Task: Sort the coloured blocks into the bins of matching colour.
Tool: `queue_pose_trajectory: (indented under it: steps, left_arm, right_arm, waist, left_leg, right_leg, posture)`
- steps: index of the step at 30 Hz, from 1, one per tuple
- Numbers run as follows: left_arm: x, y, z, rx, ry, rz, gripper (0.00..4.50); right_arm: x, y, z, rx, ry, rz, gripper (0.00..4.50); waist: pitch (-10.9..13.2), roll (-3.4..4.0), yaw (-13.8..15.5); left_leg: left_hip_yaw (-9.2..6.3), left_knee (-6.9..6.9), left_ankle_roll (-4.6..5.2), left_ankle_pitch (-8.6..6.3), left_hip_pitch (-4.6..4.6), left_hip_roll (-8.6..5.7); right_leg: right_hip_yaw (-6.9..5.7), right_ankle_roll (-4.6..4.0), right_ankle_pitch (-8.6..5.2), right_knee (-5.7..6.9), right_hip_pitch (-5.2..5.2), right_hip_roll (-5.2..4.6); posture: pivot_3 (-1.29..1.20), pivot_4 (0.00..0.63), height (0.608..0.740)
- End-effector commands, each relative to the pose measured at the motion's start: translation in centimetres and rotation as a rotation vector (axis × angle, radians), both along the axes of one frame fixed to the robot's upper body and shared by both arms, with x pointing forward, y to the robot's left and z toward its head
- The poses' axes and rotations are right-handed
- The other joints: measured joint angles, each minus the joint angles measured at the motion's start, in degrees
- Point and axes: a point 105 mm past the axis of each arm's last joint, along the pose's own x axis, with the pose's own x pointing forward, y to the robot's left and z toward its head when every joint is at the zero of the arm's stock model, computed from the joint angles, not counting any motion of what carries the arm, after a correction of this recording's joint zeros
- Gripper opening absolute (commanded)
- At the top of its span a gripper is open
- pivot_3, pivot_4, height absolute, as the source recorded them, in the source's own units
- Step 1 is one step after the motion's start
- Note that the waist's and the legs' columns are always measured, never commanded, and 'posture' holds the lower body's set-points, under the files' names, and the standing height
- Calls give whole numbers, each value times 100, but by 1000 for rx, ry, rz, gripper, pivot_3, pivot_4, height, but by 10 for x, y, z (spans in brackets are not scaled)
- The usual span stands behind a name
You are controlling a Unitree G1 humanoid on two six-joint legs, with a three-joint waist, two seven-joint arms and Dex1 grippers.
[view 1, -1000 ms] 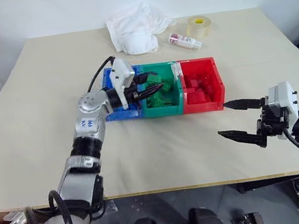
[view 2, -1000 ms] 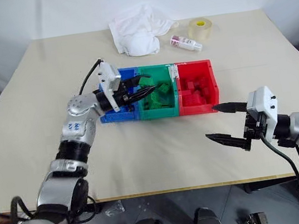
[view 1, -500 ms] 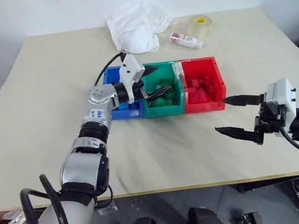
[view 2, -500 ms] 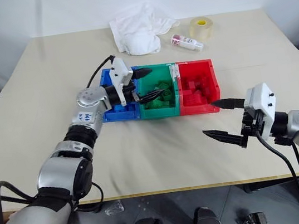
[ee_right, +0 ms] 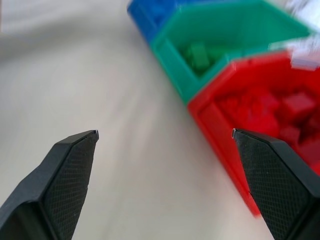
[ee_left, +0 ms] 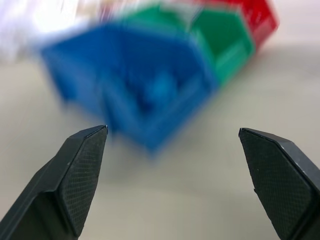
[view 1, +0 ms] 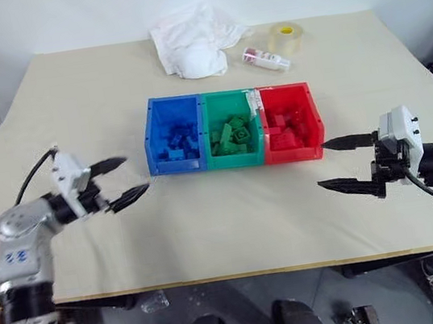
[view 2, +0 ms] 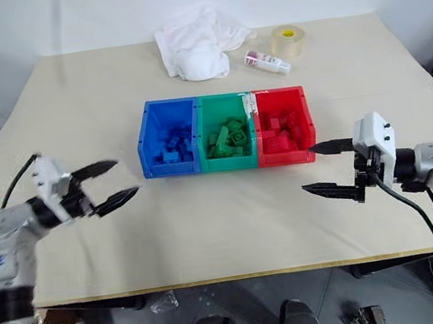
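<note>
**Blocks lie sorted in the three bins; both claws empty**

Pale walls stand behind a broad beige bench [view 1: 208, 212]. Near its middle sits the row of bins [view 1: 237, 159]: blue bin [view 1: 150, 135], green bin [view 1: 208, 118] and red bin [view 1: 314, 115], joined side by side. Blue blocks [view 1: 177, 142] lie in the blue bin, green blocks [view 1: 231, 137] in the green one, red blocks [view 1: 286, 129] in the red one.

Beyond the bins, toward the wall, lie a crumpled white cloth [view 1: 194, 41], a small bottle [view 1: 266, 58] on its side and a clear tape roll [view 1: 286, 37].

On the blue end of the bins, close to them, the left claw [view 1: 121, 180] hangs over the bench with its fingers spread wide and nothing between them. Off the red end, near that bin's front corner, the right claw [view 1: 347, 163] is likewise spread wide and empty.
</note>
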Motion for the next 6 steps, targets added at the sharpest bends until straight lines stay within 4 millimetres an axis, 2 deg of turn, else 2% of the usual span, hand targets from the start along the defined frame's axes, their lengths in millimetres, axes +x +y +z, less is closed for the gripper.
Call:
queue_pose_trajectory:
  steps: [1, 6]
  left_arm:
    - [-10, 8, 13, 3, -41, 6, 4472]
    - [-15, 15, 11, 29, -36, 10, 4472]
  right_arm:
    - [4, -9, 6, -39, -26, 4, 4500]
    - [9, -13, 5, -43, -27, -3, 4500]
  waist:
    - [0, 0, 53]
    - [0, 0, 53]
  left_leg:
    - [0, 1, 0, 0, 0, 0]
    - [2, -1, -3, 2, 0, 1]
  right_leg:
    - [0, 0, 0, -1, 1, 0]
    - [0, 0, 0, 0, -2, 1]
  posture:
    - [0, 150, 740]
    - [0, 150, 740]
